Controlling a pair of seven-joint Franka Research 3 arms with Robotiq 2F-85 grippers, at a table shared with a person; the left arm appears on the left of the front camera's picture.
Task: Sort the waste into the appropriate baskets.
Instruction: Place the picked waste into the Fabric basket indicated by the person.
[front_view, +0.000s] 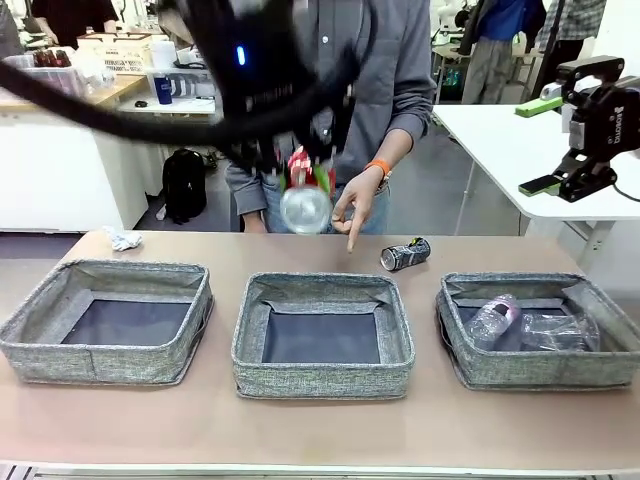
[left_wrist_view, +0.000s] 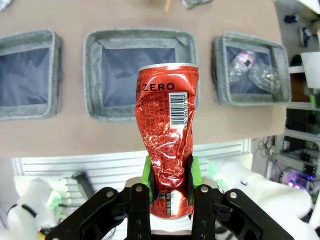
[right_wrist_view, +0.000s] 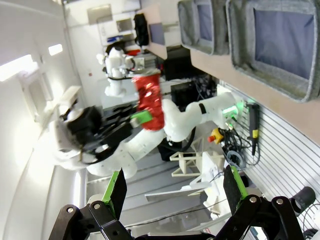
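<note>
The left jaws are clamped on a red drink can, their green pads pressing its lower end from both sides. The can is badly dented along its body (the word ZERO and a barcode read clearly on it). It hangs in the air above the counter, its free end pointing down. In the left wrist view that end lines up with the middle basket. From the front, the can shows under the dark blur of the left arm, high over the counter's far side.

Just beside it in that picture, a person's hand points one finger down at the counter, an orange wristband on the wrist. Near the fingertip a black-and-silver drink can lies on its side on the counter, behind the gap between the middle basket and the right basket.

The right basket holds two clear plastic bottles lying side by side: one with a pinkish label and a plain one. The left basket and the middle one show bare dark bottoms. A small white paper wad sits on the counter behind the left basket.

The right jaws stand wide apart with nothing between them, raised well above the counter at the right side (their green pads frame the left arm and its red can in the right wrist view).
</note>
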